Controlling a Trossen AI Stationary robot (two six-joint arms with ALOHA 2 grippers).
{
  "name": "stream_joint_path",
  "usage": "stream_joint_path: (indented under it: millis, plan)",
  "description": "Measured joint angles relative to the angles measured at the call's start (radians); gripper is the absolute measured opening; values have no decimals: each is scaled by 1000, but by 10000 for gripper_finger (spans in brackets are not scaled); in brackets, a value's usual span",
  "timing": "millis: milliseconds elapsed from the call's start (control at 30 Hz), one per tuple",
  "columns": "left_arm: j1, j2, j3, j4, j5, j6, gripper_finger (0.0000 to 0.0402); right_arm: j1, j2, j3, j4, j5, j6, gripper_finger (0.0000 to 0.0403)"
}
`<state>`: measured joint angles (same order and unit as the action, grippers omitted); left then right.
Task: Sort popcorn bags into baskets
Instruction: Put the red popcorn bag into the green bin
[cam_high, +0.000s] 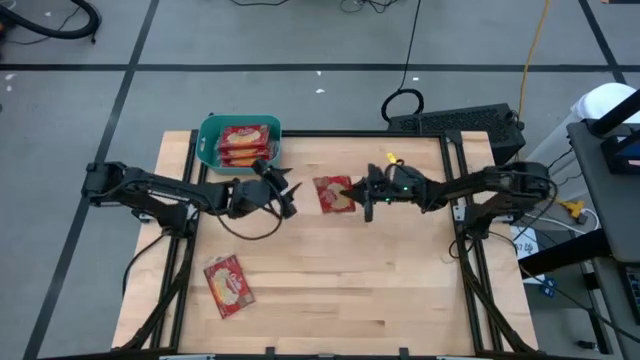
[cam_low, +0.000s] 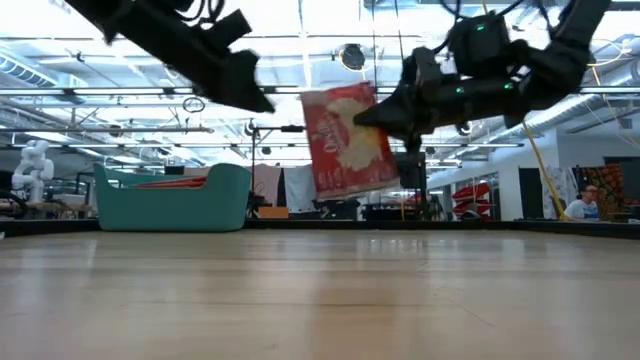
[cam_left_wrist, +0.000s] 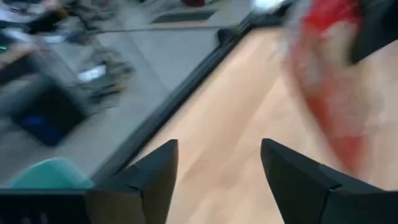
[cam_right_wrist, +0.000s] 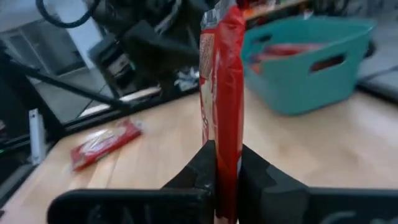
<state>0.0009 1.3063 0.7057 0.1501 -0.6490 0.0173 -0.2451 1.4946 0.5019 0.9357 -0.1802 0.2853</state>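
My right gripper (cam_high: 358, 196) is shut on a red popcorn bag (cam_low: 347, 140), held up above the middle of the table. My left gripper (cam_high: 290, 197) is open and empty just to the bag's left, also off the table; its two fingers stand apart in the left wrist view (cam_left_wrist: 217, 168), where the bag (cam_left_wrist: 326, 93) shows blurred ahead. The teal basket (cam_high: 207, 142) stands at the far left with at least two red bags (cam_high: 243, 143) lying in it. One more red bag (cam_high: 229, 284) lies flat on the table at the near left. My right gripper pinches the bag between its two fingers at one side edge (cam_right_wrist: 227, 163), near that side's upper part (cam_low: 366, 112). The fingers come level from the table's right. The bag is lifted clear of the table, standing on edge and a little tilted.
A dark frame rail (cam_high: 330, 133) runs along the table's far edge. Bare wooden tabletop (cam_high: 380, 290) lies at the near middle and right. A black box-like case lies on the floor beyond the far right corner.
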Motion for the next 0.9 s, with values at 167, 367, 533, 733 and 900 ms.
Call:
stream_joint_path:
  millis: [167, 367, 533, 733, 900]
  plan:
    - [32, 10, -78, 145, 204, -81, 205, 12, -38, -71, 191, 56, -14, 19]
    - [21, 17, -200, 458, 363, -90, 187, 48, -28, -116, 377, 136, -28, 15]
    - [23, 18, -231, 612, 393, -83, 209, 78, -28, -115, 481, 186, -107, 15]
    - [23, 52, -230, 757, 438, -60, 263, 109, -5, -73, 607, 183, -195, 15]
    - [20, 95, -226, 886, 511, 4, 281, 136, 50, -14, 631, 178, -233, 15]
